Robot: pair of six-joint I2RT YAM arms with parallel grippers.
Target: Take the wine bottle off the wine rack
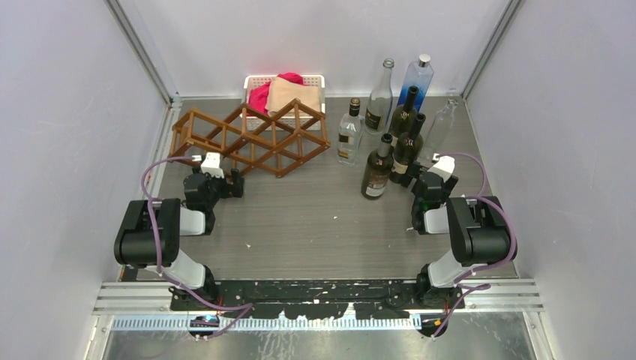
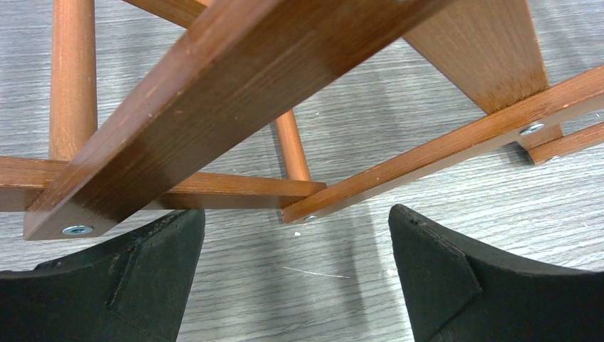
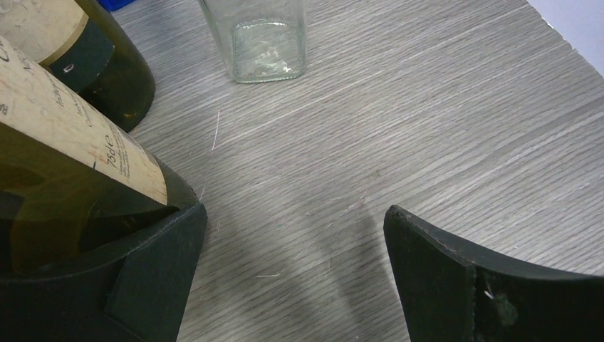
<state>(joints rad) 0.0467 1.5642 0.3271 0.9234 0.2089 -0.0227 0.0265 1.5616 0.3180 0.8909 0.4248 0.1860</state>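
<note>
The brown wooden wine rack (image 1: 251, 139) lies on the table at the back left, and I see no bottle in its diamond cells. Its slats (image 2: 235, 78) fill the left wrist view, just beyond my fingers. My left gripper (image 1: 238, 183) (image 2: 295, 235) is open and empty at the rack's near left end. Several wine bottles stand together at the right, the nearest a dark one with a cream label (image 1: 377, 169). My right gripper (image 1: 417, 178) (image 3: 295, 235) is open and empty beside them. A dark labelled bottle (image 3: 71, 142) stands against its left finger (image 3: 142, 278).
A white basket (image 1: 255, 81) with pink and beige cloths stands behind the rack. A clear bottle's base (image 3: 267, 43) and another dark bottle (image 3: 107, 64) stand ahead of the right gripper. White walls close in the table on three sides.
</note>
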